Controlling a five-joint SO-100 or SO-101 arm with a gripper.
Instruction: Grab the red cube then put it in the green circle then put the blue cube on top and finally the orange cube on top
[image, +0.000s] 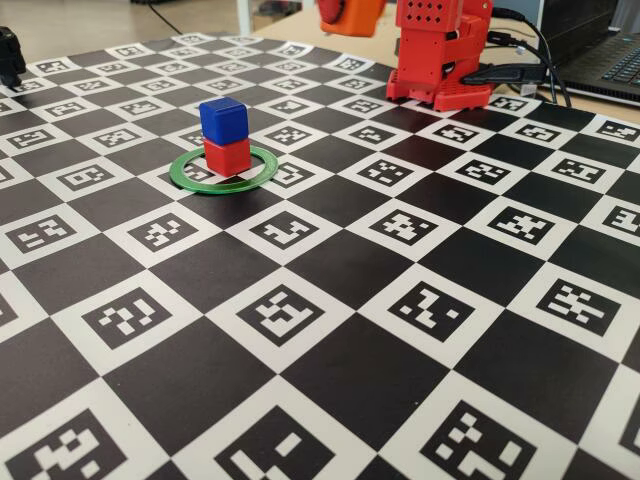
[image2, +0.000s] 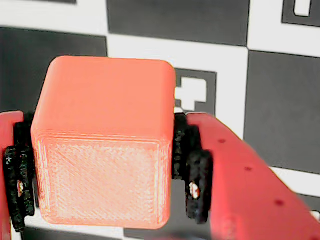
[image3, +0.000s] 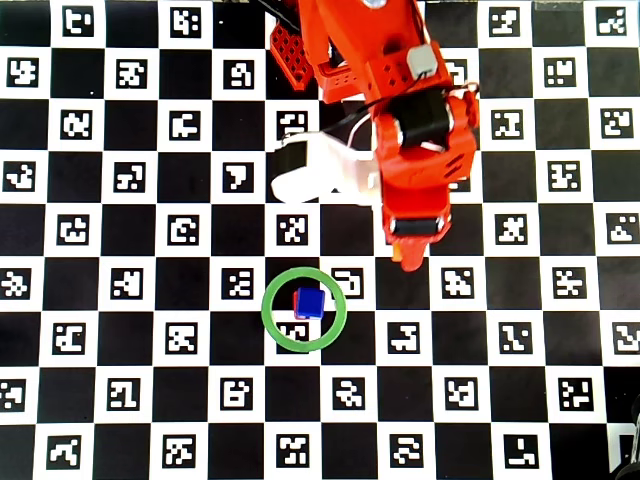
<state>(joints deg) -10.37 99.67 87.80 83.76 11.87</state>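
Note:
The red cube (image: 228, 158) sits inside the green circle (image: 222, 187), and the blue cube (image: 222, 120) stands on top of it. From overhead, the blue cube (image3: 311, 304) covers nearly all of the red cube (image3: 297, 296) inside the green circle (image3: 266, 310). My gripper (image2: 105, 180) is shut on the orange cube (image2: 105, 145), with a black pad pressed to each side. In the overhead view the gripper (image3: 407, 252) hangs to the right of the ring and slightly behind it, with a sliver of the orange cube (image3: 397, 256) showing. The fixed view cuts off the orange cube (image: 350, 12) at its top edge.
A black-and-white checkered marker mat (image: 330, 330) covers the table. The red arm base (image: 440, 55) stands at the back, with cables (image: 520, 70) and a laptop (image: 600, 50) to its right. A white part (image3: 310, 170) lies beside the arm. A black object (image: 10, 55) is at the far left.

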